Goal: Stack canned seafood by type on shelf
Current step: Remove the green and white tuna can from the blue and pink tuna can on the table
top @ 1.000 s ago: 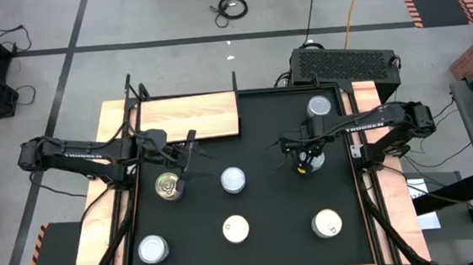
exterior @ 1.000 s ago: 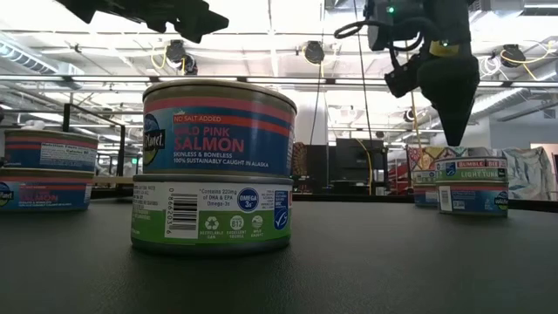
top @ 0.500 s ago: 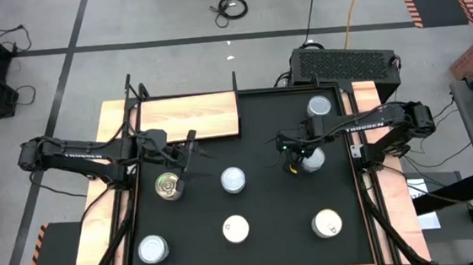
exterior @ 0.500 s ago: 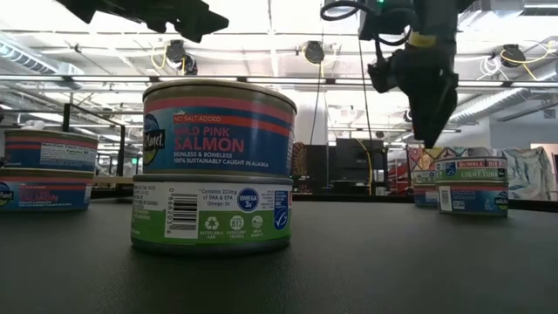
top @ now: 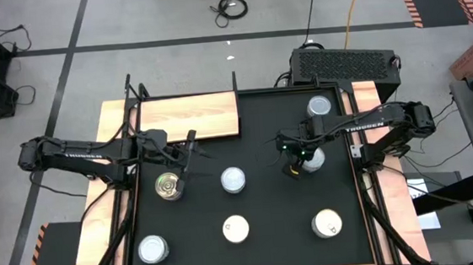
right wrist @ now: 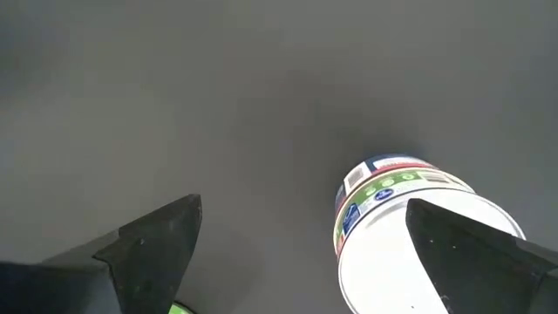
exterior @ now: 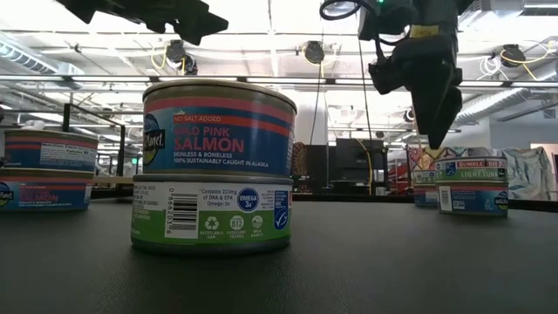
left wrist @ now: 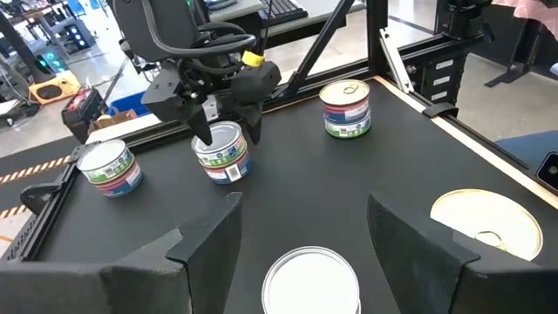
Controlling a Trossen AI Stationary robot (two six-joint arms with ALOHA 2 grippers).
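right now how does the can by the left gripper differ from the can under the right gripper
The can by the left gripper has a silvery-gold pull-tab top; the can under the right gripper has a plain pale top. The first sits near the wooden shelf, the second lies across the mat, partly hidden by the right gripper. Both stand upright and unheld, on the black mat.

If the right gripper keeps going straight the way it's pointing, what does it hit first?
The right gripper points down, open. Most likely it meets the black mat first, with the white-topped can just beside one finger, though depth is hard to judge.
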